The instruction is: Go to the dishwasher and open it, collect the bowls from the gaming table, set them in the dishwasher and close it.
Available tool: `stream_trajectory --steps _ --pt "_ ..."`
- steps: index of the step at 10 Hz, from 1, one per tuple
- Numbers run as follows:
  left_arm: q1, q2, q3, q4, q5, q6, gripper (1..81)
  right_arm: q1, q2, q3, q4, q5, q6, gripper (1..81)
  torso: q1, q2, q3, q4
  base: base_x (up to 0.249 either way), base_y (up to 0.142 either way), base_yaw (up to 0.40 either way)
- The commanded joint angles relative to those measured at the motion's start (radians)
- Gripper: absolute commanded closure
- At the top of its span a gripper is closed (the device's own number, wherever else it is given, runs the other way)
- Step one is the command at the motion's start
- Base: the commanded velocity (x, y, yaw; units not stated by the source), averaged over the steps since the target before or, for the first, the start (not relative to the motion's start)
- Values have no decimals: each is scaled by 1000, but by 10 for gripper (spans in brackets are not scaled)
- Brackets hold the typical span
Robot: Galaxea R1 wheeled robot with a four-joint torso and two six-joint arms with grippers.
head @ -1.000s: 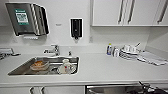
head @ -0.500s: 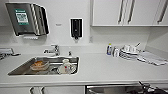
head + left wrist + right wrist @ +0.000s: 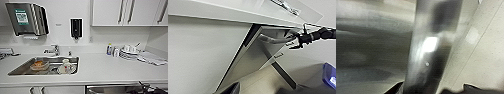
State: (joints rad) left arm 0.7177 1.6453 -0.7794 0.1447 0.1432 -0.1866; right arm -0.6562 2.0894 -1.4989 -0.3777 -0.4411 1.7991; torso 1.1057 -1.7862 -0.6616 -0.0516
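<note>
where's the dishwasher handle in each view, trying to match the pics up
Head view: the dishwasher handle runs along the bottom edge, right of centre, under the countertop.
Left wrist view: the bar sits on the steel door, at the right gripper, below the countertop edge.
Right wrist view: the bar fills the middle, seen very close.
Shared landmark: the steel dishwasher door.

The built-in stainless-steel-fronted dishwasher (image 3: 250, 58) is sitting under the white table, its door tilting slightly outward at the top and showing a dark gap along its edge. Its horizontal bar handle (image 3: 273, 39) is lying right at the right gripper (image 3: 298, 40), reaching away from it across the door's upper edge, gleaming silver.
</note>
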Motion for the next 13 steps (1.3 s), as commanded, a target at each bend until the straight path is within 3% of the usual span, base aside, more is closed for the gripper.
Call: stream_trajectory --steps 1,9,13 --pt "-82 -31 20 0 10 1 10 -7 -44 -67 26 -338 23 10 0 0 0 0 0 0 0" --pt "-82 -30 17 0 10 1 10 -20 -39 -84 51 -335 23 10 -1 0 0 0 -72 0 0" --pt "-77 -28 15 0 10 1 10 -67 -46 -116 114 -253 23 10 -1 0 0 0 -76 0 0"
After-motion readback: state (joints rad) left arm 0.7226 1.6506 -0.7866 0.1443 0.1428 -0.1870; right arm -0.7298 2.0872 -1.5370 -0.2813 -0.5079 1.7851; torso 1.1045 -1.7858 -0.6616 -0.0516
